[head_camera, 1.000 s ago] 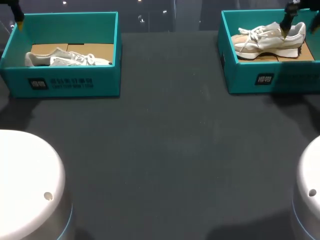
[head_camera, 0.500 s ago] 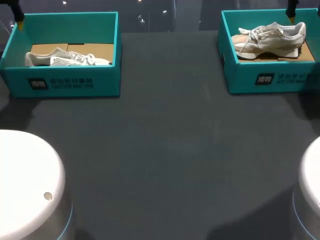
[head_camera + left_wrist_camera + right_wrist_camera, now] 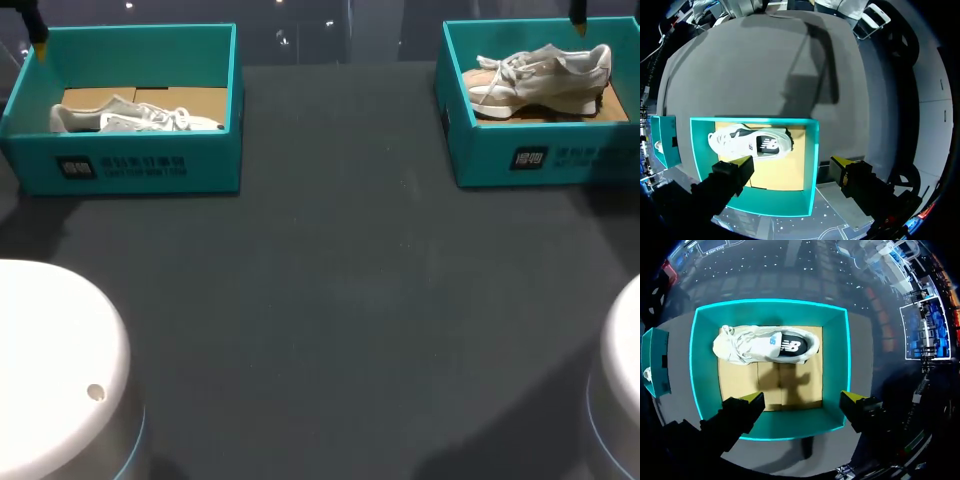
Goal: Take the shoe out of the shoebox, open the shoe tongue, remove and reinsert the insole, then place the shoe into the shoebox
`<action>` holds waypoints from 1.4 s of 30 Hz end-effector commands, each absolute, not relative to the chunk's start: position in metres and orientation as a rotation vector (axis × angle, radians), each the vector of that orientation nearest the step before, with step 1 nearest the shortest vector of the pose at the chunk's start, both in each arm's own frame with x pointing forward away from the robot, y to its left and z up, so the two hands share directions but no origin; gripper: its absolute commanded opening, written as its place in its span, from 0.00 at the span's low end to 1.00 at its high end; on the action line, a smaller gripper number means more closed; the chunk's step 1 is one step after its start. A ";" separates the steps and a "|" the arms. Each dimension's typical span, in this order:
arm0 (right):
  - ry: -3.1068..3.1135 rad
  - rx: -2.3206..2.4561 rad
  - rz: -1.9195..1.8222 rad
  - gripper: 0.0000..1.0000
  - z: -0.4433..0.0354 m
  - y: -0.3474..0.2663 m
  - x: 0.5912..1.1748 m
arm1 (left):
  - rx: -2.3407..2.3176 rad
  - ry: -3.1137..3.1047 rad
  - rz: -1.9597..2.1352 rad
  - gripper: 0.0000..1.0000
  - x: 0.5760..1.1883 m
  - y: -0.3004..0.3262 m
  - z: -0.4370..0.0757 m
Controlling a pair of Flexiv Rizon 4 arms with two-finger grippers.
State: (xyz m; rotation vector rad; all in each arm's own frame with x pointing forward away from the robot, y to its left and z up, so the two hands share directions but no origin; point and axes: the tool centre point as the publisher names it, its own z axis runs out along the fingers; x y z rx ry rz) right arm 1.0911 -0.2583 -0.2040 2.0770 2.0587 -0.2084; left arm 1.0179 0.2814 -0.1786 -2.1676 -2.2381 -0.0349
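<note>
Hovering spread and empty over the shoebox [image 3: 500, 160] at the table's one o'clock, the right gripper [image 3: 802, 398] seems at the take-out step, needing to descend and pinch the shoe [image 3: 765, 345].

You see a teal left shoebox [image 3: 120, 172] at the upper left of the frame and a teal right shoebox [image 3: 545, 160] at the upper right. Each has black print on its front wall and a tan cardboard floor. The left shoe [image 3: 135, 118] is white and pale grey, the right shoe [image 3: 540, 78] beige and white. From the wrist views, each shoe shows a black insole. The table [image 3: 330, 300] is dark grey. Your left gripper [image 3: 792, 162] and right gripper [image 3: 802, 397] are black with yellow tips.
</note>
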 end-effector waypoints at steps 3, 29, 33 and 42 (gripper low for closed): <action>1.965 2.145 -0.280 1.00 -0.224 -0.260 1.123 | -2.168 -2.236 -0.036 1.00 1.018 0.282 -0.178; 1.890 2.125 -0.225 1.00 -0.276 -0.289 1.150 | -2.168 -2.236 -0.036 1.00 1.018 0.282 -0.178; 1.893 2.136 -0.226 1.00 -0.289 -0.297 1.155 | -2.168 -2.236 -0.036 1.00 1.018 0.282 -0.178; 1.904 2.168 -0.249 1.00 -0.319 -0.314 1.168 | -2.168 -2.236 -0.036 1.00 1.018 0.282 -0.178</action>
